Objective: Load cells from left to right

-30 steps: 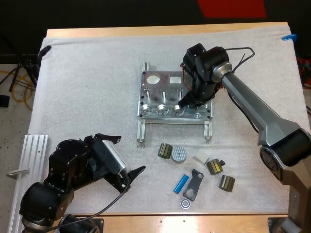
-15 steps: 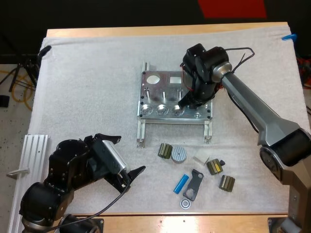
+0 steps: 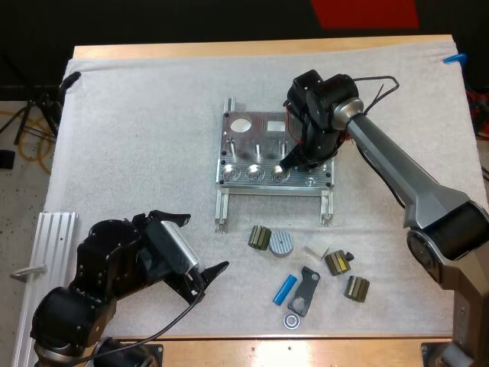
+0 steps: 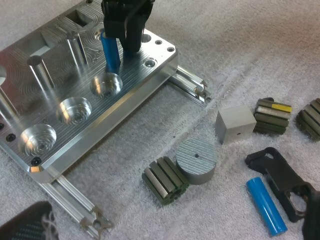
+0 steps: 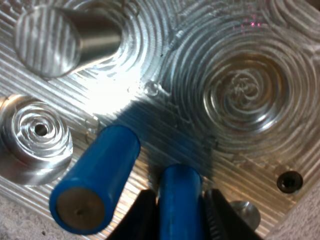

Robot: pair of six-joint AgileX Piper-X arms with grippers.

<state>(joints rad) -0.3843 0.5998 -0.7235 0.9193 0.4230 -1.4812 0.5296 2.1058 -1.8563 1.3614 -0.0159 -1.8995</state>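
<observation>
Over the fixture [image 3: 263, 149], right fingers [image 5: 143, 217] clamp a blue cylinder [image 5: 180, 200]; left fingers [image 3: 216, 268] gape.

The left arm [image 3: 92, 287] sits folded low at the near left corner. Its left gripper [image 3: 206, 243] is angled toward the right, with the fingers spread wide and touching nothing. The right arm [image 3: 397, 172] stretches forward and inward with the wrist bent down. The right gripper [image 3: 289, 162] points downward, and its fingers [image 5: 222, 217] press a blue cylinder [image 5: 180, 195] from both sides.

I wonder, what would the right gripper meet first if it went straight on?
Probably the fixture, near its rightmost pocket; the held blue cell would touch first.
</observation>
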